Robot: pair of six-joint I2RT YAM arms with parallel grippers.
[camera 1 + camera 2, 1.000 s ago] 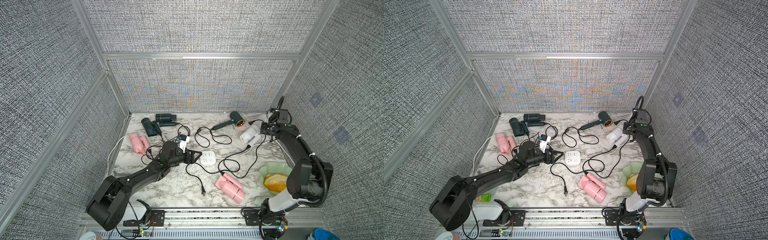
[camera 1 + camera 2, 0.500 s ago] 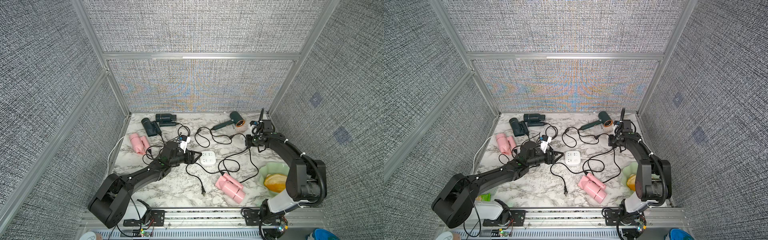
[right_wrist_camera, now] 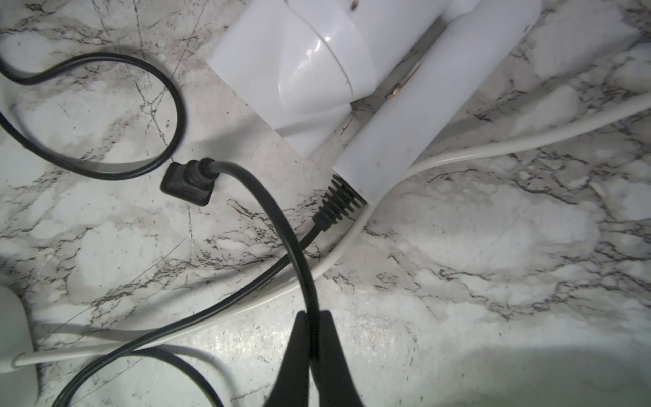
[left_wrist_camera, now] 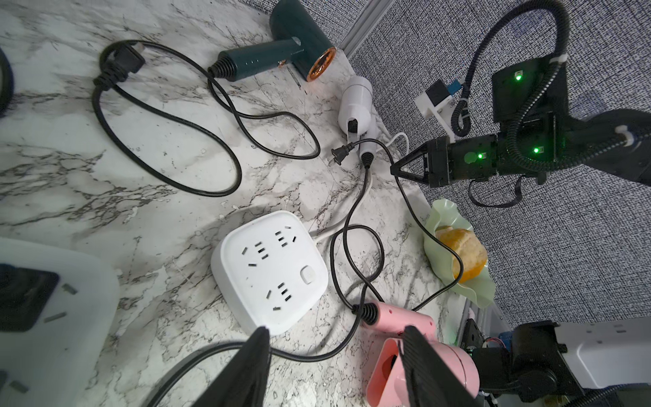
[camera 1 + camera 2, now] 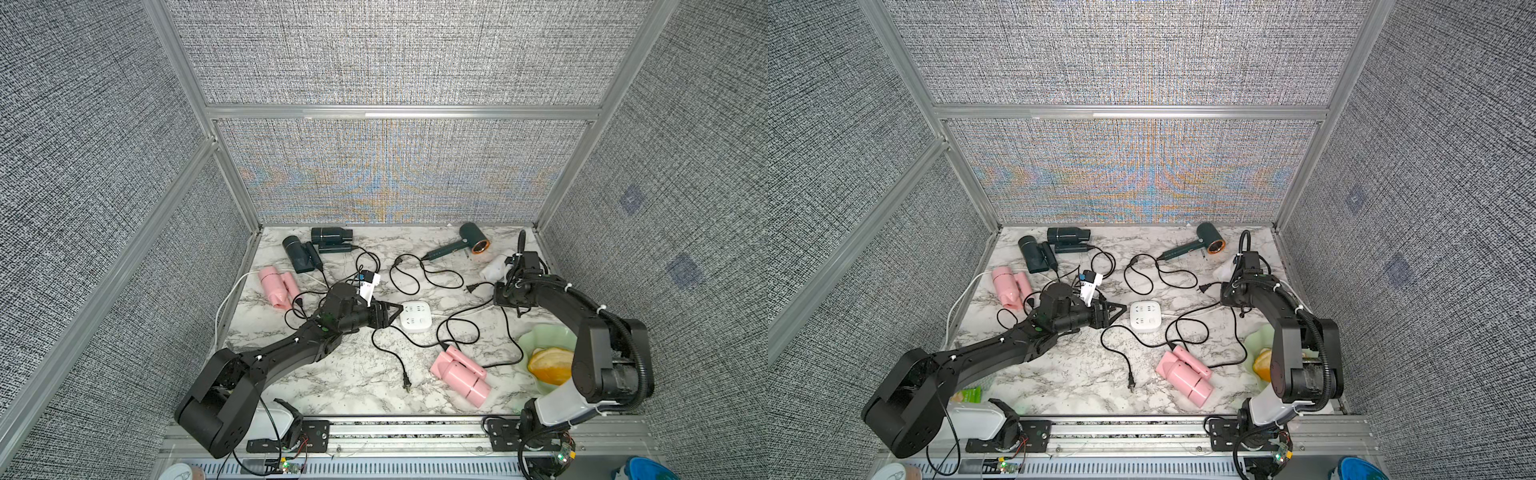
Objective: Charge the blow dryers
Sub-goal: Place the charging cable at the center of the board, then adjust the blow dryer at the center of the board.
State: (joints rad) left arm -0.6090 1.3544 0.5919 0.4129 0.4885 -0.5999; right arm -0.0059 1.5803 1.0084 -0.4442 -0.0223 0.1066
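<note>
right tool clenched on a cord, left tool spread by the socket block

your right tool (image 3: pixel 311 317) is pinched tight on a thin black cord (image 3: pixel 267 199) not far from its flat plug (image 3: pixel 186 183), low over the marble-veined worktop (image 3: pixel 493 246). the glossy white dryer (image 3: pixel 317 70) lies just beyond, at the worktop's far right, folded with handle alongside barrel and ribbed cord end facing the tool. your left tool (image 4: pixel 334 366) is spread apart, gripping nothing, its tips just beside the rounded white socket block (image 4: pixel 271 271), a second cord (image 4: pixel 310 356) crossing between them.
</note>
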